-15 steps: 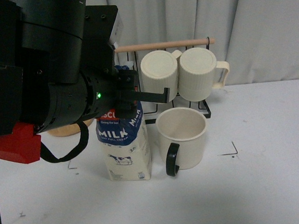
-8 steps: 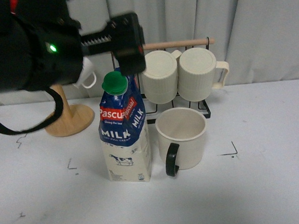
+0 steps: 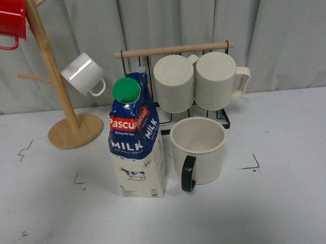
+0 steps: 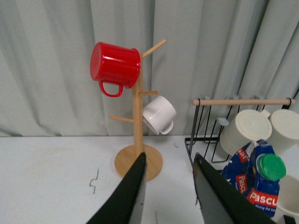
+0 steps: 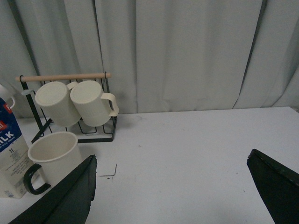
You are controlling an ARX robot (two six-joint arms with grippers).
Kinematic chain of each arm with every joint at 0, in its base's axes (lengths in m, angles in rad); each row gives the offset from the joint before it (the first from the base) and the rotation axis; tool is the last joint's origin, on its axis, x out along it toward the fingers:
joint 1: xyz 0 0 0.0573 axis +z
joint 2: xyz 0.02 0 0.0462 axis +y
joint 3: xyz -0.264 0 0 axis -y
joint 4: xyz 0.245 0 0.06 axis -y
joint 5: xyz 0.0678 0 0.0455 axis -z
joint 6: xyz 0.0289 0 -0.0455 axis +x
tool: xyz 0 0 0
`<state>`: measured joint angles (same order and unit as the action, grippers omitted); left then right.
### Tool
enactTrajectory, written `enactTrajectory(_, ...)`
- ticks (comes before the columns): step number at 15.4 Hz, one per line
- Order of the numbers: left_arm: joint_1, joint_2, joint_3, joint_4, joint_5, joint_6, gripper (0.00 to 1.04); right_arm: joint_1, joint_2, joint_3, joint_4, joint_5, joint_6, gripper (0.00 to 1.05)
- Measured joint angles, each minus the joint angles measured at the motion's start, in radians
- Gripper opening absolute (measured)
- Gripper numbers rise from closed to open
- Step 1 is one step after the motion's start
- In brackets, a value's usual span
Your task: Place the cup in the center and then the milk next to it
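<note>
— Where do you see the milk (image 3: 135, 140) and the cup (image 3: 199, 151)?

— Look at your front view: the milk stands upright on the white table (image 3: 284, 203), green cap up, and the cup sits just beside it on its right, mouth up, its black handle turned toward the camera. Whether the two touch, you cannot tell.

— And your claws?

— Your left gripper (image 4: 169, 191) hangs above the table with its two dark fingers nearly closed and nothing between them; the wooden mug tree (image 4: 138, 122) with the red mug (image 4: 114, 66) and the small white mug (image 4: 159, 115) shows beyond it. Your right gripper (image 5: 177, 186) is spread wide over bare table, well apart from the cup. Behind the cup, two ribbed mugs (image 3: 196, 81) hang on the wire rack (image 3: 174, 50).
</note>
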<state>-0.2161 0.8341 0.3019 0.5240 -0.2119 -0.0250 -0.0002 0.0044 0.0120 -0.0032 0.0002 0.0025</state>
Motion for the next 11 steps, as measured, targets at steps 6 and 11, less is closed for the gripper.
enactTrajectory(6,0.067,-0.11,-0.101,0.0,0.058,0.01,0.02,0.0,0.0,0.0,0.0,0.0,0.0,0.98)
enactTrajectory(11,0.212,-0.277,-0.206,-0.068,0.202,0.01,0.02,0.0,0.0,0.0,0.0,0.0,0.0,0.98)
